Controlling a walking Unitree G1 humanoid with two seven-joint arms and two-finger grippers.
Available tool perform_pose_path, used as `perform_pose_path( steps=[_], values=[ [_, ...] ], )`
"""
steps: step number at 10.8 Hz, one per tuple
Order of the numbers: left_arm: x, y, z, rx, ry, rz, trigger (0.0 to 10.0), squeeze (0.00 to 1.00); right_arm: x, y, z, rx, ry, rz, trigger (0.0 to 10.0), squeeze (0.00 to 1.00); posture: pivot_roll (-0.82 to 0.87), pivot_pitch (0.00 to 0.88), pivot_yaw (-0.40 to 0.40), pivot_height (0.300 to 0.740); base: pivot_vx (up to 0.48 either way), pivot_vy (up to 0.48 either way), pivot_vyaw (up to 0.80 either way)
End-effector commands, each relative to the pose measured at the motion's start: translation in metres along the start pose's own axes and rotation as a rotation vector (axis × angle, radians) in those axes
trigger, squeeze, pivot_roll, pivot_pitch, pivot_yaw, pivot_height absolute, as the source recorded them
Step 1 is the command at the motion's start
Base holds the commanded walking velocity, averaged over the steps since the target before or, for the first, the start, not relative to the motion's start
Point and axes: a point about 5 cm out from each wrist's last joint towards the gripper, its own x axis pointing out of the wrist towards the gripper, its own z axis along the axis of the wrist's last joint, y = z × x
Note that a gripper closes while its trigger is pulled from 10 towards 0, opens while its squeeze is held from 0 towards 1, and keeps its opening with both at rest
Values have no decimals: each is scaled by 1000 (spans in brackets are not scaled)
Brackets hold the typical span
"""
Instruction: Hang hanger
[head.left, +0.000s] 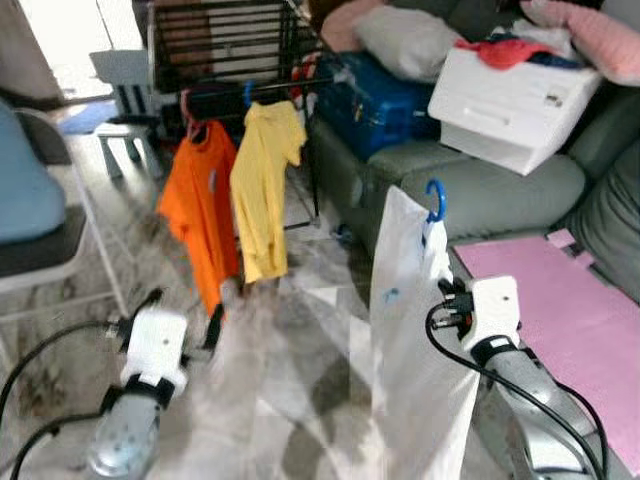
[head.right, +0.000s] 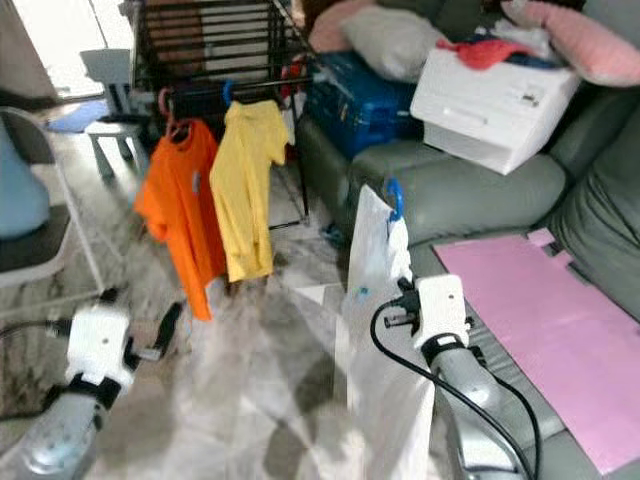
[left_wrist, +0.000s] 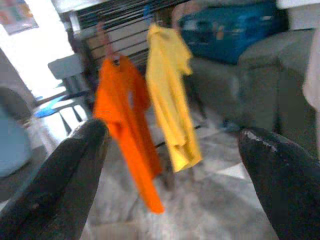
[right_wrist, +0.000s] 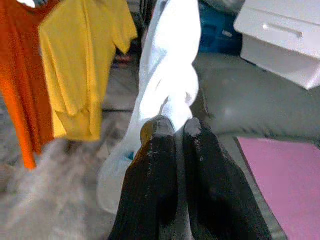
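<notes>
A white garment (head.left: 412, 330) hangs from a blue hanger (head.left: 436, 199) in front of me, beside the sofa. My right gripper (head.left: 446, 290) is shut on the garment below the hanger's hook, with the white cloth (right_wrist: 170, 85) bunched just past its fingers (right_wrist: 160, 150). My left gripper (head.left: 185, 322) is held low over the floor at the left, open and empty, its fingers (left_wrist: 55, 170) wide apart. Ahead stands a black drying rack (head.left: 235, 50) with an orange shirt (head.left: 200, 210) and a yellow shirt (head.left: 265, 185) hanging on its rail.
A grey-green sofa (head.left: 470, 185) runs along the right, carrying a blue suitcase (head.left: 385, 100), a white box (head.left: 510, 105), pillows and a pink sheet (head.left: 560, 310). A chair (head.left: 45, 240) stands at the left, a small stool (head.left: 130, 140) behind it. Marble floor (head.left: 300, 360) lies between.
</notes>
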Motion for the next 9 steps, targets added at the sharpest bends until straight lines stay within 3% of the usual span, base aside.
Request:
perform_pose_path(
  steps=[1, 3, 5, 7, 9],
  values=[
    [8, -5, 2, -20, -14, 32, 10000, 0, 7, -2, 17, 13, -79, -7, 10000, 0, -101, 0, 26, 740, 0, 0, 0],
    [23, -18, 1, -102, 8, 50, 10000, 0, 10, 7, 15, 5, -67, 15, 10000, 0, -126, 0, 26, 740, 0, 0, 0],
    [28, -20, -2, -106, 7, 30, 10000, 0, 4, 12, 13, 8, -69, 21, 10000, 0, -155, 0, 52, 740, 0, 0, -703],
    [36, -17, 1, -117, 13, 32, 10000, 0, -2, 19, 11, 48, -71, 8, 10000, 0, -162, 0, 92, 740, 0, 0, -241],
    [39, -9, 7, -107, 3, 37, 10000, 0, -8, 26, 7, 75, -61, 11, 10000, 0, -158, 0, 108, 740, 0, 287, 0]
  ],
)
